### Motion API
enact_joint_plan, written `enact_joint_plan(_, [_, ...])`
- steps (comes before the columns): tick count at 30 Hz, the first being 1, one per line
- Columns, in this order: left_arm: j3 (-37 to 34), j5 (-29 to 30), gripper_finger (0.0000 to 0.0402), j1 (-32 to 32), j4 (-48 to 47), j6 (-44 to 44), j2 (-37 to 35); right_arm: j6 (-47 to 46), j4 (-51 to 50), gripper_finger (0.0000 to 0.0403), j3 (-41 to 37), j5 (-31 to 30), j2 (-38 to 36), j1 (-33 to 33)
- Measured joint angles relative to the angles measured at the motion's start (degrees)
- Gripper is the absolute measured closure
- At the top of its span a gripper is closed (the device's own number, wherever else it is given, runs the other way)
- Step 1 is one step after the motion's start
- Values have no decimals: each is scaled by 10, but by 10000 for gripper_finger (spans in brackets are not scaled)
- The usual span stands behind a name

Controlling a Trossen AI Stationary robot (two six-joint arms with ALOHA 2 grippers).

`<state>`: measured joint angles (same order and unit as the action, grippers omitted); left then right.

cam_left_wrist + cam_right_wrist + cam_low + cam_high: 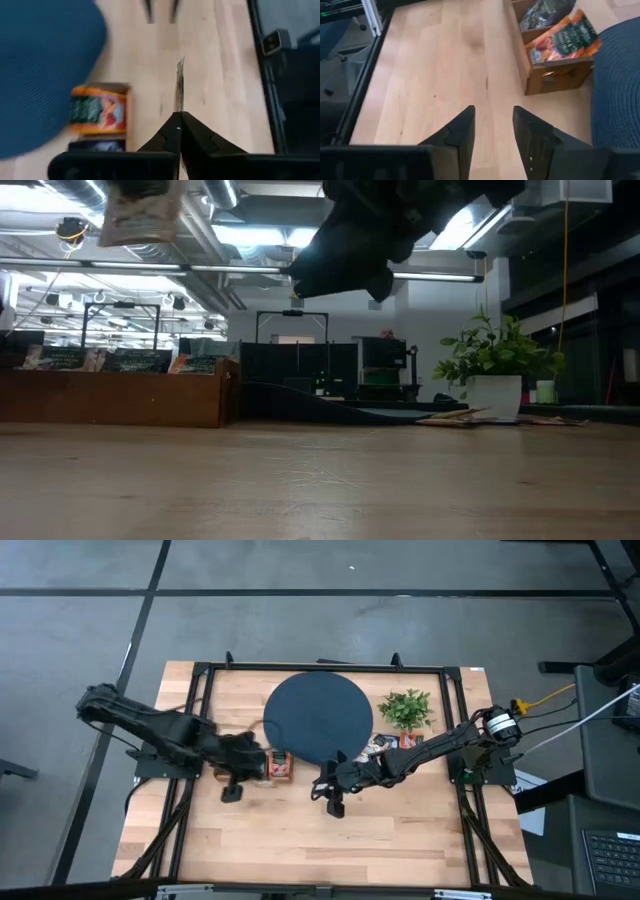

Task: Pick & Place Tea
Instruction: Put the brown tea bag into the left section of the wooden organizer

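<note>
Left wrist view: my left gripper point(178, 122) pinches one tea sachet point(179, 85) edge-on above the table point(220, 65). It looks thin, light and floppy; an edge grip suits it. The wooden box point(555, 75) holds more sachets. My right gripper point(493, 127) hangs open, empty.

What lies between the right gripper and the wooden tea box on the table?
Only bare wooden tabletop, seen in the right wrist view: the right gripper stands open and empty, and the wooden tea box with its orange sachet lies farther off.
</note>
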<state>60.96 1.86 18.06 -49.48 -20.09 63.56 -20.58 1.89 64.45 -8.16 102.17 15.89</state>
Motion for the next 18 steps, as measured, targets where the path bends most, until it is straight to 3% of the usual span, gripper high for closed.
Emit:
enact_joint_plan(4, [-52, 62, 398, 32, -44, -92, -78, -4, -1, 262, 0, -12, 0, 13])
enact_joint_plan(10, [-161, 95, 398, 65, -67, -236, -171, -20, -3, 261, 0, -61, 0, 33])
enact_joint_plan(18, [-244, 130, 398, 70, -127, -349, -219, -38, -13, 260, 0, -79, 1, 39])
